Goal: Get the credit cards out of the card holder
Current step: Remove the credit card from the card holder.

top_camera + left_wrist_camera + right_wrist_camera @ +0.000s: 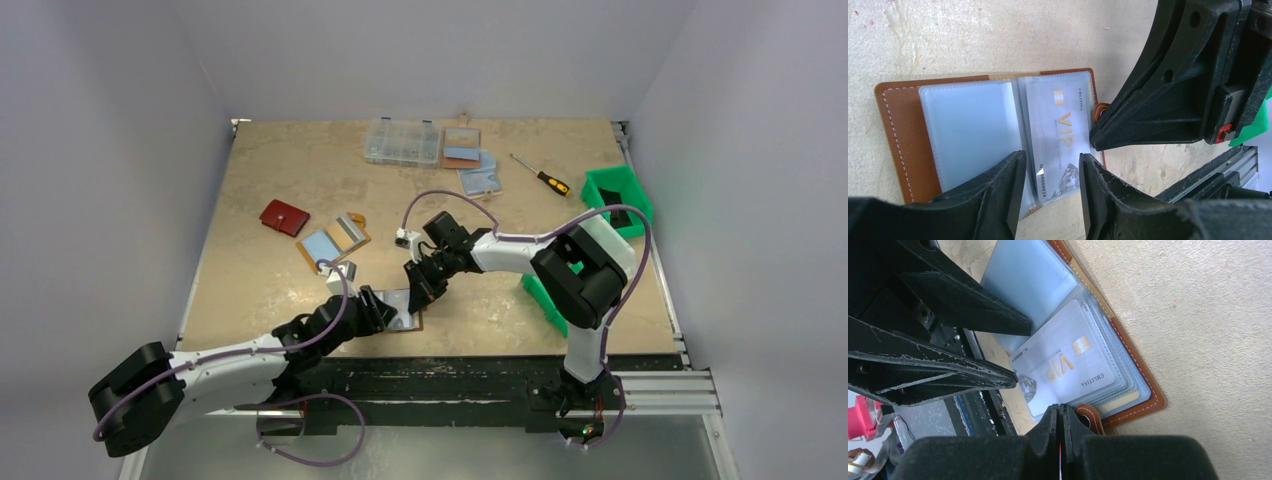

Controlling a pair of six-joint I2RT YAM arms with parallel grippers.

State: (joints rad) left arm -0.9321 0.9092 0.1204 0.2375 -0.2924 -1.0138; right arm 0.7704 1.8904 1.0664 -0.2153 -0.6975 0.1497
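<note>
Card holder (402,306) lies open on the desk (300,160) near its front edge, between my two claws. A silvery credit card (1058,125) marked VIP sits in the right-hand clear sleeve (970,130), with more sleeves layered under it. My left claw (1050,170) hangs over that card's near end, jaws partly apart with nothing clamped between them. I cannot tell whether its fingers touch the sleeve. My right claw (1060,412) is fully closed and empty, its tips at the holder's edge just beside the snap tab (1089,418).
</note>
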